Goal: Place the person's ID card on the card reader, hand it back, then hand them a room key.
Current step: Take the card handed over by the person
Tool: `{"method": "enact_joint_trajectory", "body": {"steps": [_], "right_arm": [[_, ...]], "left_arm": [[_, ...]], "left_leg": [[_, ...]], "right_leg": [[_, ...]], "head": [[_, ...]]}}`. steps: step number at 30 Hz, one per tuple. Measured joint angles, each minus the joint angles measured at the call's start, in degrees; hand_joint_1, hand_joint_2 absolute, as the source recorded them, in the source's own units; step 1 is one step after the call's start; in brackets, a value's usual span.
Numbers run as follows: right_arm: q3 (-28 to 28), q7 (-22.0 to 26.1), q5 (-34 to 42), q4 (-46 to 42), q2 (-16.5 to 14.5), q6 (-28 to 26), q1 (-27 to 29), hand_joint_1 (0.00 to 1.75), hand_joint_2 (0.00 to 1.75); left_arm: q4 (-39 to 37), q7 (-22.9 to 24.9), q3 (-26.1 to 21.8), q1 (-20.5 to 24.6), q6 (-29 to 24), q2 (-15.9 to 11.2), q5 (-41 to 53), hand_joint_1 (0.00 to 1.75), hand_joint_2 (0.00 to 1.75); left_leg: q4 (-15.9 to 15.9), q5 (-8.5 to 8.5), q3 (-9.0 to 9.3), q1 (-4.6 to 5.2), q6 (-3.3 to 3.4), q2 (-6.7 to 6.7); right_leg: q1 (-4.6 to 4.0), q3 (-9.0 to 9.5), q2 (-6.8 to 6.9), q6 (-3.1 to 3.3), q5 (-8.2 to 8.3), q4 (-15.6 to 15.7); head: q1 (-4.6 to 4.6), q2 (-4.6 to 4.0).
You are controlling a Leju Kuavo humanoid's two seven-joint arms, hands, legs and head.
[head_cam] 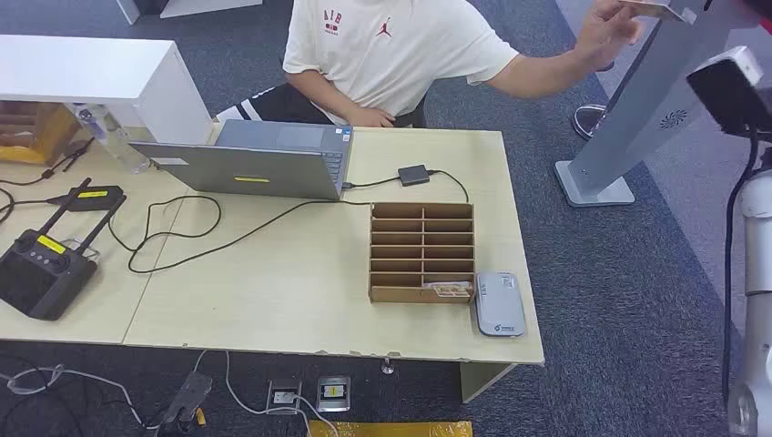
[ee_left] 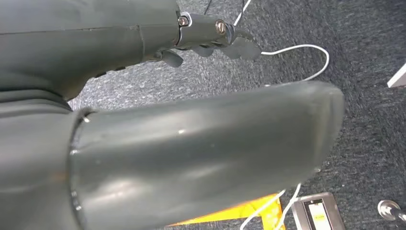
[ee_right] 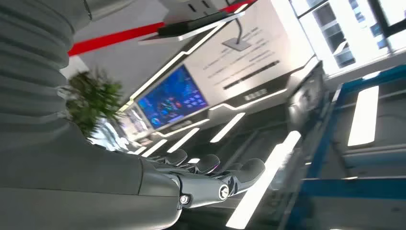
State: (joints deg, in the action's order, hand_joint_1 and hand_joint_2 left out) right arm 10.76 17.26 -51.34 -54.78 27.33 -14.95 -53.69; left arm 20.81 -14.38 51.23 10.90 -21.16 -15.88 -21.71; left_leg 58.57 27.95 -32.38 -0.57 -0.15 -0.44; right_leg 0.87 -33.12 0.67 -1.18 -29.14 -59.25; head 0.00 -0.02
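**Both hands empty, reader on the table corner**

From the head view we see the table with a wooden rack near its right end and the grey card reader lying flat just beside the rack's near right corner. A card lies in the rack's nearest compartment. The person sits behind the table, one hand raised towards a grey stand. A laptop sits in front of them.

The left wrist view gives us our left hand above dark carpet, fingers loosely curled, holding nothing. The right wrist view points up at ceiling lights and a screen; our right hand has its fingers extended and apart, empty.
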Motion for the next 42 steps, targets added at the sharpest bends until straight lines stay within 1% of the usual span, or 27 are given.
{"method": "enact_joint_trajectory", "body": {"steps": [6,11,15,19,20,22,24,26,34,42], "right_arm": [[3.00,-0.27,-0.86,-0.80,-0.19,0.47,-0.01,0.00,1.75],[6.48,-0.45,-1.16,-2.06,-0.17,2.71,-0.01,0.00,1.75],[8.87,-2.17,-0.51,-2.74,-0.16,4.69,0.66,0.00,1.75],[9.87,-3.36,0.00,-3.11,-0.19,4.89,2.01,0.00,1.75],[10.05,-3.50,0.09,-3.16,-0.19,5.04,2.24,0.03,1.75],[10.39,-3.72,0.37,-3.17,-0.14,5.66,2.66,0.81,1.75],[10.67,-3.86,0.79,-3.33,-0.06,6.55,3.15,1.65,1.75],[11.00,-3.99,1.33,-3.71,0.06,7.61,3.74,1.75,1.75],[11.51,-4.52,3.94,-5.18,0.62,10.92,6.11,1.75,1.75],[11.68,-4.89,6.36,-7.08,1.38,14.01,7.34,1.75,1.75]], "left_arm": [[-0.02,0.02,0.02,0.04,0.08,0.00,0.04,0.00,0.00],[-0.09,0.18,0.04,0.11,0.46,-0.03,0.13,0.00,0.00],[-0.07,0.70,0.04,0.11,1.22,-0.23,0.46,0.00,0.00],[-0.05,0.88,0.04,0.14,1.44,-0.41,0.70,0.00,0.00],[-0.04,0.92,0.04,0.16,1.47,-0.45,0.75,0.00,0.00],[-0.04,1.05,0.04,0.17,1.57,-0.50,0.86,0.00,0.00],[-0.04,1.14,0.04,0.17,1.66,-0.52,0.99,0.00,0.00],[-0.04,1.18,0.05,0.18,1.78,-0.56,1.14,0.00,0.00],[-0.04,1.20,0.07,0.26,2.21,-0.74,1.65,0.00,0.00],[-0.04,1.20,0.10,0.43,2.41,-0.99,1.85,0.00,0.00]], "left_leg": [[0.00,0.00,-0.03,0.00,0.00,0.00],[0.00,0.01,-0.02,-0.01,-0.01,0.07],[0.00,0.01,-0.02,-0.03,-0.01,0.03],[0.00,0.01,-0.02,-0.02,-0.01,0.06],[0.00,0.01,-0.02,-0.02,-0.01,0.07],[0.01,0.01,-0.01,-0.01,-0.01,0.07],[0.01,0.01,-0.02,-0.01,-0.01,0.08],[0.01,0.01,-0.01,-0.02,-0.01,0.08],[0.01,0.01,-0.01,-0.02,-0.01,0.08],[0.01,0.01,-0.02,-0.01,-0.01,0.08]], "right_leg": [[0.00,-0.03,-0.02,0.00,0.00,0.02],[-0.01,-0.08,-0.09,0.00,0.00,0.02],[-0.03,-0.08,-0.05,0.02,-0.01,0.02],[-0.02,-0.08,-0.11,0.02,-0.02,0.01],[-0.02,-0.08,-0.12,0.02,-0.02,0.02],[-0.02,-0.09,-0.11,0.02,-0.02,0.02],[-0.01,-0.09,-0.10,0.02,-0.02,0.02],[-0.02,-0.09,-0.10,0.02,-0.02,0.02],[-0.02,-0.10,-0.11,0.02,-0.02,0.02],[-0.02,-0.10,-0.11,0.02,-0.02,0.02]], "head": [[0.02,0.00],[0.01,0.00],[0.02,0.00],[0.01,0.00],[-0.01,0.00],[0.01,0.00],[0.01,0.00],[0.01,0.00],[0.01,0.00],[0.02,0.00]]}}
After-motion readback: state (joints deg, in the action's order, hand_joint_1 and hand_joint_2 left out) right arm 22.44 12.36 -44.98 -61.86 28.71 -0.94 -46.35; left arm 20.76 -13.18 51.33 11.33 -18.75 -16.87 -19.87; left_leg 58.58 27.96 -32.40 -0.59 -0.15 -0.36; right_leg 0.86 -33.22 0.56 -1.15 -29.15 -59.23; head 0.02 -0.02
